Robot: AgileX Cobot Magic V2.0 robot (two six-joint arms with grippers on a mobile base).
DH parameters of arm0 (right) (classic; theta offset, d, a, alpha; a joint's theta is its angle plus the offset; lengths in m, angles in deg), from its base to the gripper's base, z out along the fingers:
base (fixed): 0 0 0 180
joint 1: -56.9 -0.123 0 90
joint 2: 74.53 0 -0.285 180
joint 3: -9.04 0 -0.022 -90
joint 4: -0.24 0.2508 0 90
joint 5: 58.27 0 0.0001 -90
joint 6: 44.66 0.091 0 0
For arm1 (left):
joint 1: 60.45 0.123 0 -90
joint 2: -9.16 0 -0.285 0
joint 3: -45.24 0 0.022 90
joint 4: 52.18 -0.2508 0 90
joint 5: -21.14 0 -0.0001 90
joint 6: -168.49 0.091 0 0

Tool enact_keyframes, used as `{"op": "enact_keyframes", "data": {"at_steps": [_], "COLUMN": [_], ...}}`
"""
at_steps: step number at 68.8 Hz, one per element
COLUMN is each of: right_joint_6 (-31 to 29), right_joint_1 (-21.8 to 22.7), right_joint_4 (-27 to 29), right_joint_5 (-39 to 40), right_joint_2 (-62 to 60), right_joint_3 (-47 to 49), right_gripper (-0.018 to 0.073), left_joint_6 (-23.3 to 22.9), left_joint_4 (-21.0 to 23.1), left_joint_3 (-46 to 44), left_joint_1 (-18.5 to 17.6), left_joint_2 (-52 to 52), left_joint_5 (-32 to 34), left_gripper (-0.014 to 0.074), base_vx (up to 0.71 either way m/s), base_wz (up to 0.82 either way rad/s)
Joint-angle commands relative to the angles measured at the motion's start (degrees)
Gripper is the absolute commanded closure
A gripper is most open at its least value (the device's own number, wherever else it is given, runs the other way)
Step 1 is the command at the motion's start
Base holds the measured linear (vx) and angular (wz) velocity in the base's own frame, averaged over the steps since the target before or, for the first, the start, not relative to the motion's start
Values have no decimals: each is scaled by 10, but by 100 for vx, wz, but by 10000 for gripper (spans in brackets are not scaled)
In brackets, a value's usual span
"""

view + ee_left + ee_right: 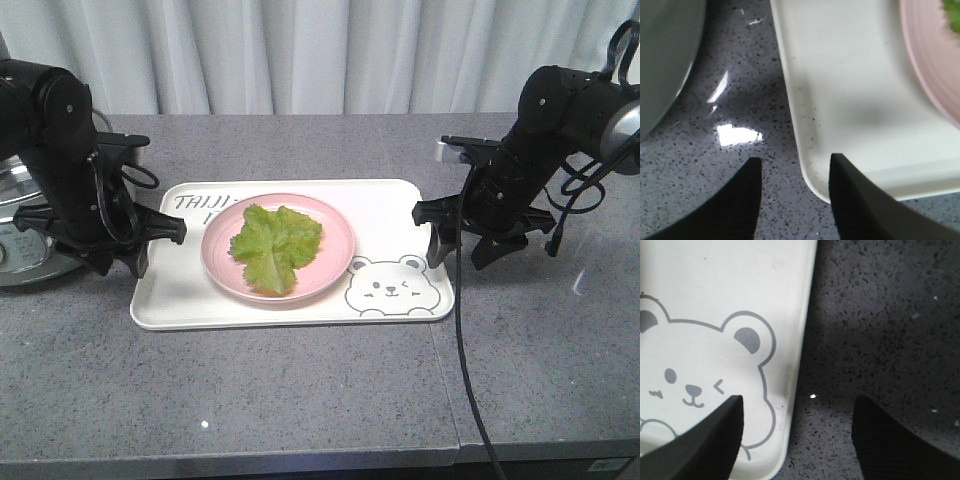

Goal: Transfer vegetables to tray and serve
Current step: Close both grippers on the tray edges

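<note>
The vegetables (pixel 275 245) are lying as a crinkled light-green bunch with pale ribs in the middle of a round pink plate (pixel 335 235), and that plate is sitting on the cream tray (pixel 400 200), so the transfer is looking done and the serving step is looking like the one in hand; the tray is resting flat on the grey countertop (pixel 300 400), its long side facing the front camera, with the winking bear drawing (pixel 388 287) at its near right corner; the left gripper (pixel 160 247) is hanging at the tray's left short edge and the right gripper (pixel 432 235) at the right short edge, each with its jaws spread apart and holding nothing; in the wrist views each pair of fingers (pixel 850 210) is straddling the rim, one finger over the tray and the other over the bare counter, though whether any pad is touching the rim I cannot tell; the next move is probably calling for both grippers to be closing on the thin raised rims together and then lifting evenly, since a tilt could be sending the plate sliding; the leaves are looking limp and light, loose on the plate; a metal appliance (pixel 20 240) is standing just beside the left arm.
</note>
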Motion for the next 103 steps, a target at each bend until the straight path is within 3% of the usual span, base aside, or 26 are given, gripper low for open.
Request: {"op": "enact_keyframes", "data": {"at_steps": [1,40,82,91,103], "right_joint_6": [-4,17,19,19,19], "right_joint_1": [1,-33,-34,-34,-34], "right_joint_4": [7,-32,-41,-42,-42], "right_joint_5": [-26,-10,-13,-12,-14], "right_joint_2": [-32,11,11,11,11], "right_joint_3": [13,13,13,13,13], "right_gripper": [96,106,115,169,333], "left_joint_6": [-7,-13,-10,5,20], "left_joint_4": [0,3,4,5,10], "left_joint_3": [0,18,43,56,58], "left_joint_1": [-1,-1,-1,-1,-1], "left_joint_2": [-26,-25,25,25,25], "left_joint_5": [20,60,31,36,39], "left_gripper": [276,276,283,336,512], "base_vx": [0,0,0,0,0], "base_wz": [0,0,0,0,0]}}
